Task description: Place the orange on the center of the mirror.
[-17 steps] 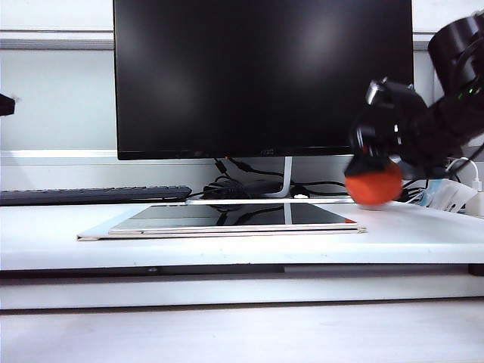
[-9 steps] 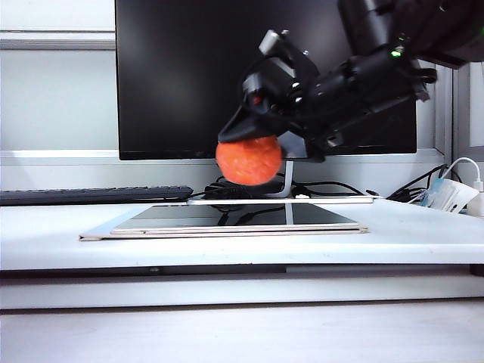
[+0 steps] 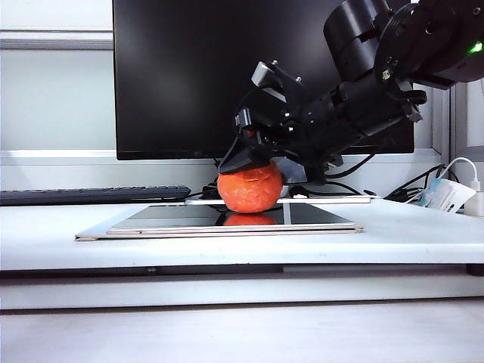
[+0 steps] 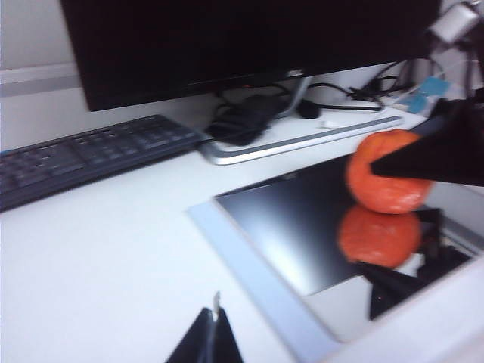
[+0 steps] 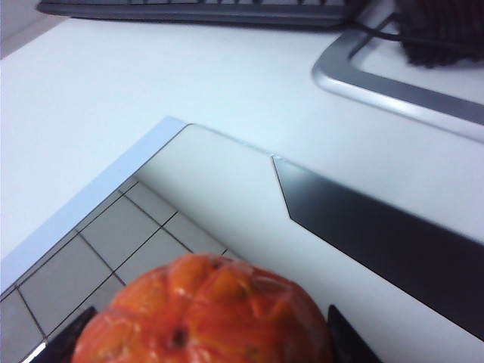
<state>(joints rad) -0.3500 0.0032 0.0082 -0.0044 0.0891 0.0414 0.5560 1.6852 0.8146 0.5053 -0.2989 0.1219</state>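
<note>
The right gripper [image 3: 253, 168] has swung in from the far right side of the mirror [image 3: 151, 225] and come down, and its fingers clamp the orange [image 3: 250, 189], which now sits on or just above the glass near the middle, reflection right beneath. Release looks like the next step. The left gripper [image 4: 214, 342], near the mirror's edge, shows only a tip; it is shut.

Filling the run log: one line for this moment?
right tool: gripping bumpy round orange | orange: over flat dark mirror | left tool: shut, aside
</note>
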